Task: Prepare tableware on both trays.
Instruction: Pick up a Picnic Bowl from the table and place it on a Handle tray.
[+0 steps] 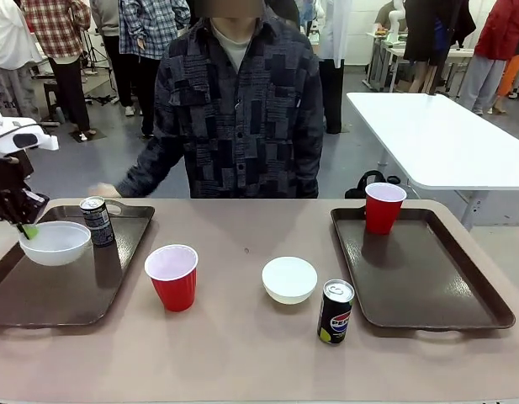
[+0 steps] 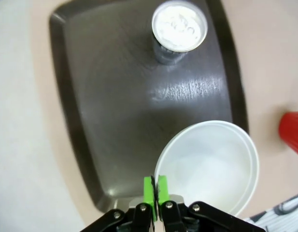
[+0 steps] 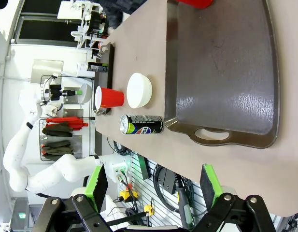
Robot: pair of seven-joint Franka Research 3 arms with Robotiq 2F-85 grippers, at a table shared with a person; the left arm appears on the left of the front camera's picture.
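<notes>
My left gripper (image 1: 25, 229) is shut on the left rim of a white bowl (image 1: 55, 242), holding it low over the left tray (image 1: 66, 295). The green pads (image 2: 149, 189) pinch the bowl (image 2: 211, 164) rim; whether it touches the tray (image 2: 110, 111) I cannot tell. The slim black can (image 1: 97, 220) (image 2: 179, 31) stands upright on that tray. Between the trays on the table are a red cup (image 1: 172, 276), a second white bowl (image 1: 289, 279) and the Pepsi can (image 1: 336, 311). The right tray (image 1: 419, 269) (image 3: 221, 72) carries the other red cup (image 1: 383, 207). My right gripper (image 3: 153, 181) is open above the table's near edge, by that tray's handle.
A person stands at the far side, one hand (image 1: 103, 191) resting by the left tray's far rim. A white table (image 1: 436, 135) stands behind on the right. Bare tabletop (image 1: 242, 362) lies in front of the cup, bowl and can.
</notes>
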